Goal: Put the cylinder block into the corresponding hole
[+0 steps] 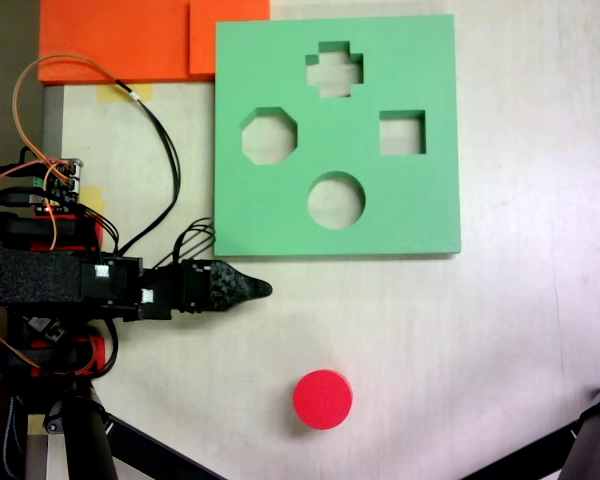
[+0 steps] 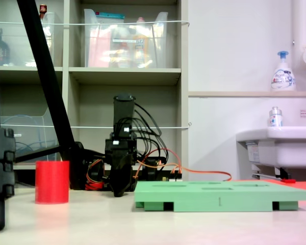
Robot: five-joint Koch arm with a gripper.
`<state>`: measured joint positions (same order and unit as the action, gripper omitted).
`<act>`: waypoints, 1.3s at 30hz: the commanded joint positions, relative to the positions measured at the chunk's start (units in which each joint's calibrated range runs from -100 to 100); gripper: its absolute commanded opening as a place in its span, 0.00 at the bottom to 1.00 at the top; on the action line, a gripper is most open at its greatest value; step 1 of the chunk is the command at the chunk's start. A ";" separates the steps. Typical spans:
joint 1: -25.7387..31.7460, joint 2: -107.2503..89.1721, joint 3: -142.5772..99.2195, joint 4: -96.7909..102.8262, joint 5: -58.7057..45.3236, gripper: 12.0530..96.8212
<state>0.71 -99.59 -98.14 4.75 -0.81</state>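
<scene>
Cylinder block (image 1: 322, 399) sits apart from green board (image 1: 420, 210); claw (image 1: 260, 289) state unclear.

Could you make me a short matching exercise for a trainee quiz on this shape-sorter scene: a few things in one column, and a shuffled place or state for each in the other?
Things:
1. cylinder block
2. round hole
3. gripper
4. cross-shaped hole

Places or states, as the top-down fixed view shows them:
A. nearest the far edge of the green board, by the orange sheets
B. standing free on the bare table, below the board
C. low over the table just off the board's lower left corner, holding nothing
D. nearest the board's lower edge, empty

Pairs: 1-B, 2-D, 3-C, 4-A
</scene>
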 commanded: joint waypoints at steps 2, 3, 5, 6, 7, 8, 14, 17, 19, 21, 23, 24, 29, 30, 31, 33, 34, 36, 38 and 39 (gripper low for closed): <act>0.00 -0.41 -1.86 -1.33 0.44 0.44; 0.00 -0.41 -1.86 -1.33 0.44 0.44; 0.00 -0.41 -1.86 -1.33 0.44 0.44; 0.00 -0.41 -1.86 -1.33 0.44 0.44; 0.00 -0.41 -1.86 -1.33 0.44 0.44; 0.00 -0.41 -1.86 -1.33 0.44 0.44; 0.00 -0.41 -1.86 -1.33 0.44 0.44; 0.00 -0.41 -1.86 -1.33 0.44 0.44; 0.00 -0.41 -1.86 -1.33 0.44 0.44; 0.00 -0.41 -1.86 -1.33 0.44 0.44; 0.00 -0.41 -1.86 -1.33 0.44 0.44; 0.00 -0.41 -1.86 -1.33 0.44 0.44; 0.20 -0.41 -1.86 -1.43 0.44 0.44; 0.15 -0.41 -1.86 -1.43 0.49 0.44; -0.20 -0.41 -1.86 -1.33 1.37 0.46; -0.29 -0.41 -1.86 5.31 9.23 0.48; -0.29 -0.41 -1.86 12.06 15.73 0.48; -0.39 -0.41 -1.86 26.31 25.54 0.48; -0.39 -0.41 -1.86 34.97 29.94 0.48; -0.49 -0.41 -1.86 35.65 31.89 0.48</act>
<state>0.32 -99.45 -99.02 31.18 26.89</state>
